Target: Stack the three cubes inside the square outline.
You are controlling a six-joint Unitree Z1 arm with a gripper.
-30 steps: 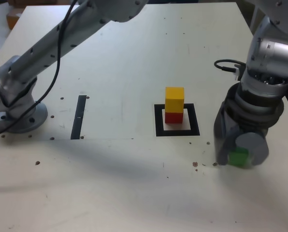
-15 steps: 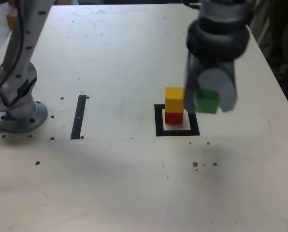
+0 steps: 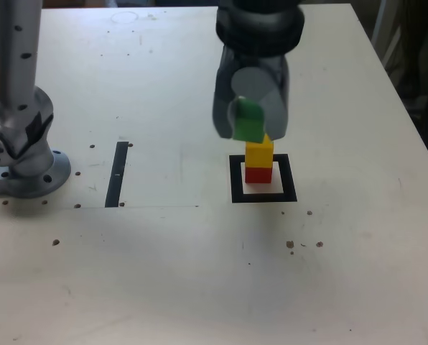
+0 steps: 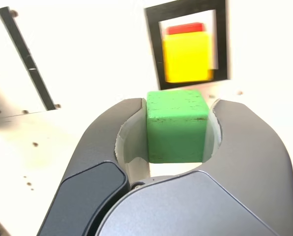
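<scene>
White tabletop [image 3: 164, 259] holds one square outline [image 3: 263, 195] containing two stacked cubes: yellow cube [image 3: 258, 154] on red cube [image 3: 258, 175]. One gripper [image 3: 248, 118] clamps the third, the green cube [image 4: 176, 125], above them.

the gripper [image 3: 248, 122] hangs downward, fingers [image 4: 112, 147] clamped on the green cube [image 4: 177, 125].

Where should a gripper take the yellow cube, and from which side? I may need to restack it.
Grip the yellow cube from above, pads on two opposite flat side faces. It sits upright on the red cube, so its top and sides are free; the gripper holding the green cube hangs overhead.
</scene>
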